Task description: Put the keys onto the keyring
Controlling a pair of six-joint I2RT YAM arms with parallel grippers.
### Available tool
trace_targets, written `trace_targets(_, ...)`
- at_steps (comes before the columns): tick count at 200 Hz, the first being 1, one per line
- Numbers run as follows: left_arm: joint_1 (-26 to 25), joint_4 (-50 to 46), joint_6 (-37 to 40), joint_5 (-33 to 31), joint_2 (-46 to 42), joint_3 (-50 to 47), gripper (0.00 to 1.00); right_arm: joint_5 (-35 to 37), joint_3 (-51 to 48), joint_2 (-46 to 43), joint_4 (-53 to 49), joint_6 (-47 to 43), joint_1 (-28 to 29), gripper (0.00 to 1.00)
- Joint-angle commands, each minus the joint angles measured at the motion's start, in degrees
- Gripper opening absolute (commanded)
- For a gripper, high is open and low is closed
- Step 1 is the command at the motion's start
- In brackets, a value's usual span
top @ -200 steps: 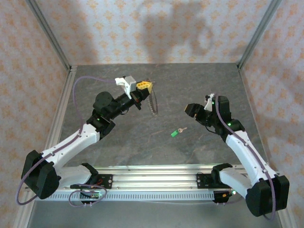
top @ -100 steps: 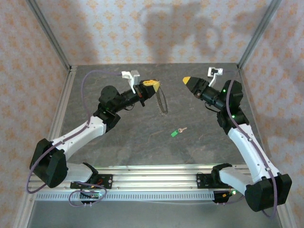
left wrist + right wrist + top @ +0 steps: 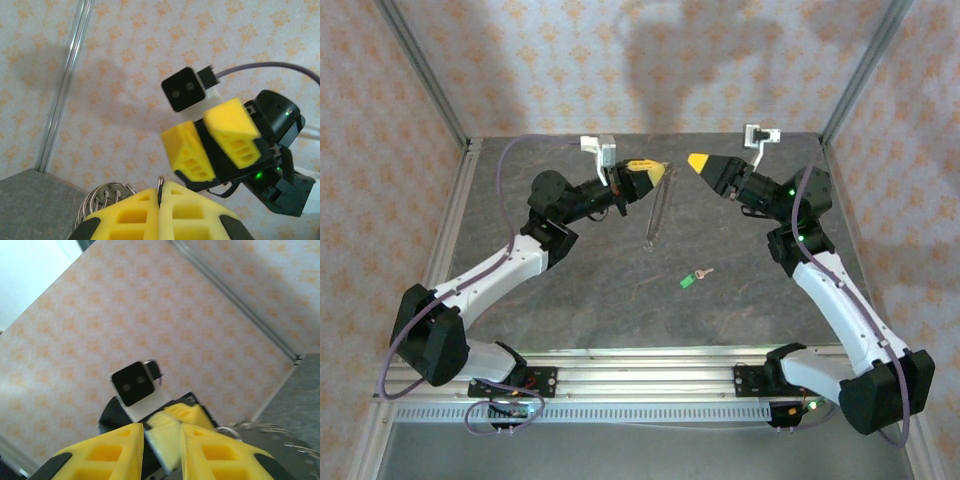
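My left gripper [image 3: 660, 171] is held up over the far middle of the table, shut on the rim of the keyring [image 3: 652, 218]. The thin grey loop hangs down from the fingers. In the left wrist view the ring's wire is pinched between my yellow pads at the left gripper [image 3: 161, 186], with its coils [image 3: 102, 194] bulging out to the left. My right gripper [image 3: 696, 161] points at the left one from close by, tip to tip. Its jaws stand a little apart with nothing between them [image 3: 162, 435]. The green-headed key [image 3: 692, 278] lies on the table, below both grippers.
The grey table [image 3: 580, 300] is boxed in by patterned walls with metal corner posts [image 3: 425, 75] [image 3: 860, 70]. A rail [image 3: 640, 362] runs along the near edge by the arm bases. The ring's silvery coils [image 3: 260, 427] show at the right of the right wrist view.
The right arm rose and swung left to face the left gripper, its jaws narrowing. The left gripper lifted and turned toward it, and the keyring swung beneath it.
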Motion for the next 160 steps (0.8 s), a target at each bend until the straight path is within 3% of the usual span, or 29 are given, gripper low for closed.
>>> trace_targets(1,0.1,4.4,-1.3,1.4,-0.5,2.6,0.00,-2.5,2.5,-0.1,1.4,-3.4,1.1,0.26)
trace_targets(160,-0.5,1.2,0.2,0.8,-2.4,2.9,0.00,-1.3,0.8,3.5,0.4,-4.8,4.4,0.33)
